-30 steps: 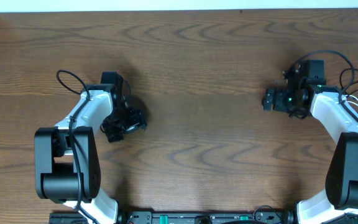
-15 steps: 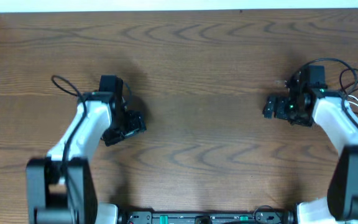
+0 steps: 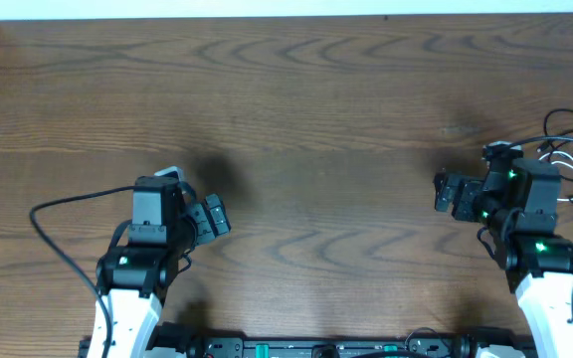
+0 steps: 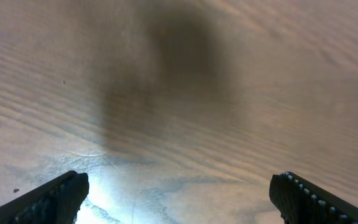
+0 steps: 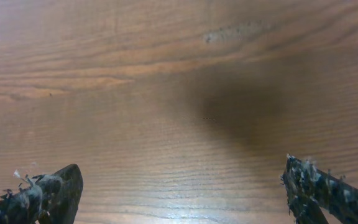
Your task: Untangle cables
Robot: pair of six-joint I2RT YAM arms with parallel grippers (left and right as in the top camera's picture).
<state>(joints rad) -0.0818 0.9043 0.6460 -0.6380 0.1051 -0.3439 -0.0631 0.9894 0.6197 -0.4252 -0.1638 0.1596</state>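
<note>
Closest to you, both arms are drawn in toward the base. The left gripper [image 4: 179, 188] has its jaws spread wide with only bare wood between them, and the right gripper [image 5: 180, 171] is just as wide and just as empty. The change is on your left side: those jaws have opened further within the last second, and the arm has folded back from a spot farther out on the table [image 3: 306, 109]. The right arm has pulled back too. You therefore hold nothing, and I judge this a retreat or reset, not a working step. Farther out, the cables [image 3: 565, 159] lie as thin black and white loops at the right edge, just beyond the right arm and partly hidden by it. Whether they remain tangled is too small to tell.
</note>
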